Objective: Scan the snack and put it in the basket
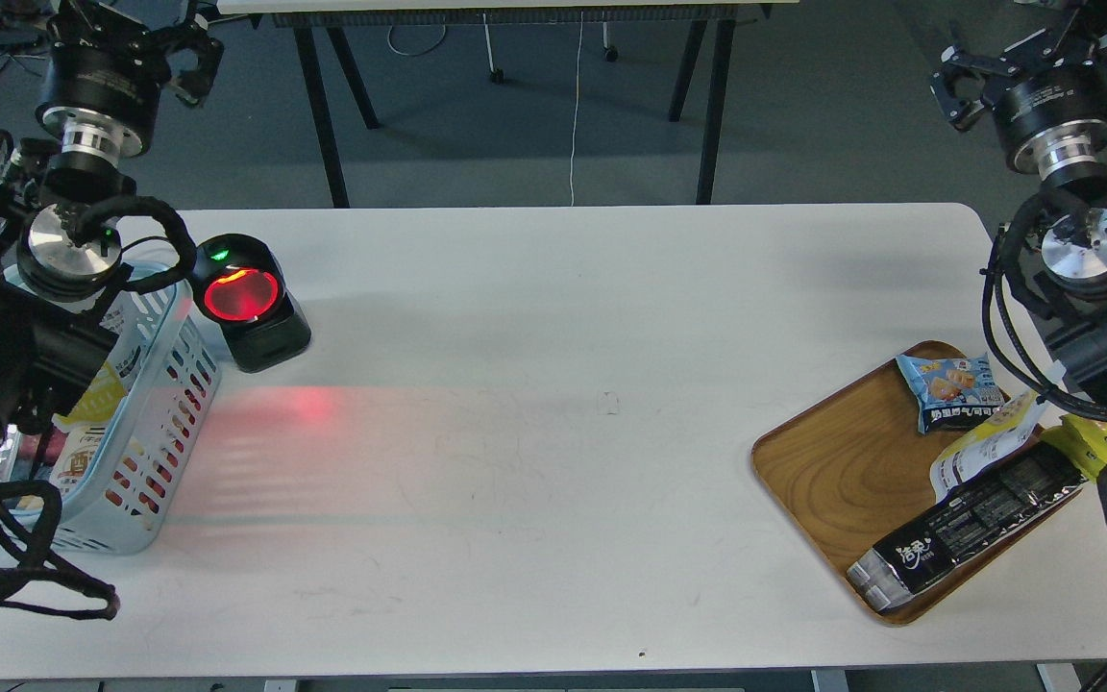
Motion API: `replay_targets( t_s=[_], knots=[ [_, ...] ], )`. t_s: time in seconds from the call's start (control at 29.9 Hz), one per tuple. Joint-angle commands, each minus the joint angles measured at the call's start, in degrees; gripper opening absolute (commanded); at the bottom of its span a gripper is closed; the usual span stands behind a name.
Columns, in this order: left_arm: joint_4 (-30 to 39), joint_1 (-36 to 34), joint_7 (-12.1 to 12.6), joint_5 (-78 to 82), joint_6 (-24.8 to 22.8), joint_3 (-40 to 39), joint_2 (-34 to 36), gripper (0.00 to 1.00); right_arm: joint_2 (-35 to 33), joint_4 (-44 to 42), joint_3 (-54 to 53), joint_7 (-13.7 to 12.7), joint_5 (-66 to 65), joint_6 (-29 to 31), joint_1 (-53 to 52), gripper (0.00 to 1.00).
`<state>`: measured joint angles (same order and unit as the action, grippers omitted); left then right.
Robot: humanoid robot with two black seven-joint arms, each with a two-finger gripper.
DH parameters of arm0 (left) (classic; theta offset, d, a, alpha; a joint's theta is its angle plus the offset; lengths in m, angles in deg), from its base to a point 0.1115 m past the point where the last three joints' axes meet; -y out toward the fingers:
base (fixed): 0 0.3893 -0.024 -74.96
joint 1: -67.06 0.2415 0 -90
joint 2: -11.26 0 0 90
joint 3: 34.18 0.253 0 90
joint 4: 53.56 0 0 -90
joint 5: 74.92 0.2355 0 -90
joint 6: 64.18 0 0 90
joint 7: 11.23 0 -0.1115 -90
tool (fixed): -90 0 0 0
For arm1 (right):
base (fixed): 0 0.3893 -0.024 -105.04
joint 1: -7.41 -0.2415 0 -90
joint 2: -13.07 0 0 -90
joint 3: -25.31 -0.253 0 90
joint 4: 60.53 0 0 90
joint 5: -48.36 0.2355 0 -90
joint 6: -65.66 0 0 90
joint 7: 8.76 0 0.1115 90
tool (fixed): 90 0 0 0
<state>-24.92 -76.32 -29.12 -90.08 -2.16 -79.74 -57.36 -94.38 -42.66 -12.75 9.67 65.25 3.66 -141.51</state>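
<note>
A yellow-and-white snack pouch (984, 450) lies on the wooden tray (832, 471) at the right, leaning on the long black bar pack (967, 529). The light blue basket (164, 384) stands at the table's left edge, largely covered by my left arm. Part of a yellow pouch (100, 396) shows inside it. My left gripper (131, 34) is raised beyond the table's far left corner, its fingers spread and empty. My right gripper (1029, 53) is raised beyond the far right corner, its fingers also spread and empty.
A black barcode scanner (248, 306) with a glowing red window stands right of the basket and casts red light on the table. A blue biscuit packet (949, 389) lies on the tray. A yellow packet (1096, 442) lies off the tray's right side.
</note>
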Motion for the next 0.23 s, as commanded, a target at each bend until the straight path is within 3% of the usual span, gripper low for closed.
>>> replay_targets(
  t_s=[0.0, 0.2],
  knots=[
    [0.6, 0.4, 0.1, -0.3, 0.0, 0.1, 0.0, 1.00, 0.4, 0.2, 0.7, 0.0, -0.1, 0.0, -0.1, 0.99],
    [2.0, 0.2, 0.0, -0.3, 0.0, 0.0, 0.3, 1.00, 0.2, 0.1, 0.9, -0.1, -0.1, 0.0, 0.7, 0.99]
  ],
)
